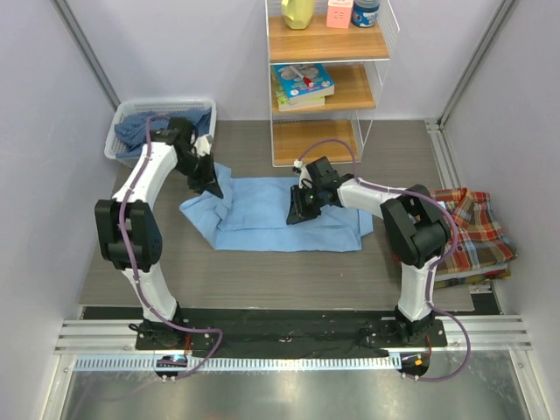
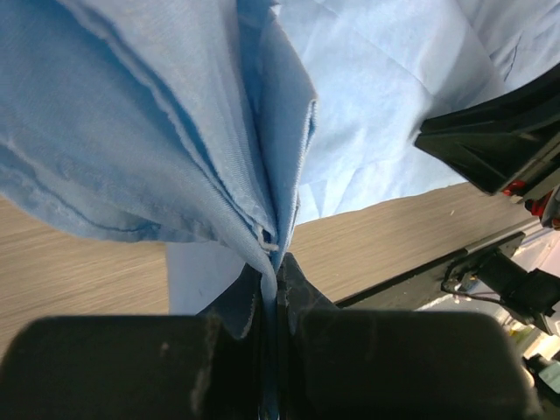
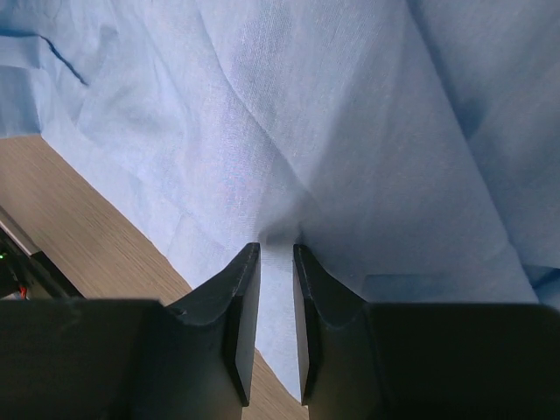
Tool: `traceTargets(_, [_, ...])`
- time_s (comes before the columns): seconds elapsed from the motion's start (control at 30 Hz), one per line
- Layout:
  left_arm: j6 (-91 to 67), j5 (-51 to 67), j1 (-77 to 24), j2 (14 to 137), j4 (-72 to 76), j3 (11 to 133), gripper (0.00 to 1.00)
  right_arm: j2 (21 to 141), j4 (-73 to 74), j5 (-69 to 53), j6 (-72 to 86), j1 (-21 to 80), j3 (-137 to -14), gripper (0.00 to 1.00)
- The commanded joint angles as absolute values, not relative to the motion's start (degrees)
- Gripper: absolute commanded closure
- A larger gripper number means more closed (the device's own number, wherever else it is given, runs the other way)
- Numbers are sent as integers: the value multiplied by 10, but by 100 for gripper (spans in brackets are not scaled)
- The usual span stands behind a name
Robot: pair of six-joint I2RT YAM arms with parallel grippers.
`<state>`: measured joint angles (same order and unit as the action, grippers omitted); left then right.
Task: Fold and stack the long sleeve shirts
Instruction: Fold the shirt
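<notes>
- left arm: reaches forward from its base with the elbow raised; the wrist bends inward and down.
- left gripper: jaws closed tight, with a fold of the light blue shirt pinched between them.
- right arm: elbow raised above its base; the forearm stretches leftward toward the centre.
- right gripper: points down, jaws parallel and a narrow gap apart, tips resting on the same shirt.
</notes>
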<state>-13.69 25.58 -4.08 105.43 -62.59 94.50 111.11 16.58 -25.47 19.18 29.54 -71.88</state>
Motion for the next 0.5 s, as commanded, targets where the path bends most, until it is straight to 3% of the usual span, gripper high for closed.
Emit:
traceTargets(0.0, [-175, 264, -73, 1075, -606, 955, 100, 1119, 167, -258, 173, 299, -736, 73])
traceTargets(0.47, [-258, 285, -124, 1136, -508, 946, 100, 1131, 169, -265, 177, 298, -744, 73])
